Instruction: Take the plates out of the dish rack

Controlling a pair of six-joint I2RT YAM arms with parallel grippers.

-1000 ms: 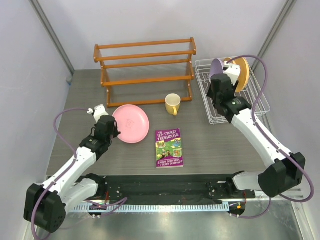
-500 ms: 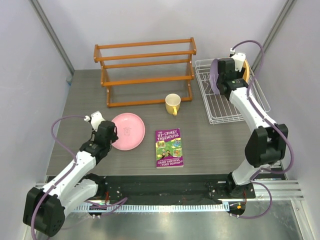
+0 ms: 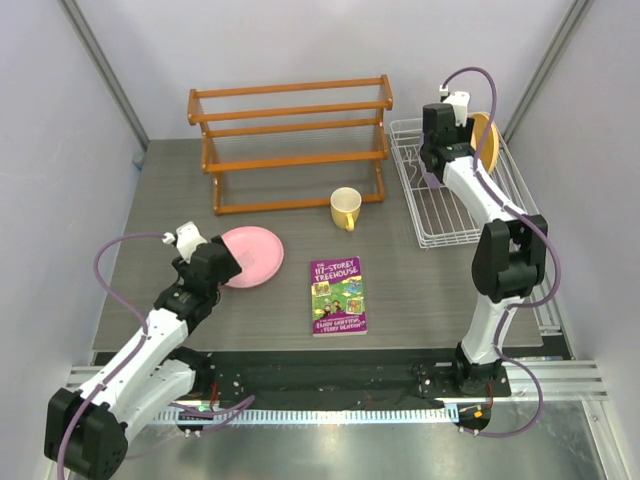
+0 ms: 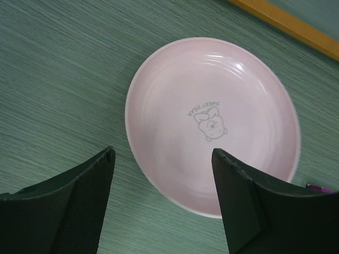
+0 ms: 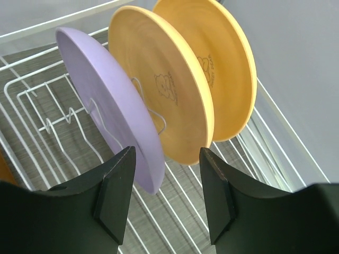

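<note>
A pink plate (image 3: 254,254) (image 4: 212,121) lies flat on the table at the left. My left gripper (image 3: 227,267) (image 4: 163,153) hovers open over its near rim, holding nothing. In the white wire dish rack (image 3: 462,216) (image 5: 186,197) at the back right, a lilac plate (image 5: 100,95) stands on edge. Two orange-tan plates (image 5: 169,100) (image 5: 225,58) stand behind it, and one orange-tan plate (image 3: 484,140) shows from above. My right gripper (image 3: 432,168) (image 5: 167,152) is open just in front of the lower rims of the lilac plate and the nearer orange one, gripping neither.
An orange wooden shelf rack (image 3: 290,140) stands at the back centre, its bar (image 4: 286,24) beyond the pink plate. A yellow mug (image 3: 346,208) sits in front of it. A purple book (image 3: 338,295) lies mid-table, right of the pink plate.
My left gripper has opened, let go of the pink plate and drawn back slightly; the plate now rests on the table. My right arm has swung back over the rack to the standing plates.
</note>
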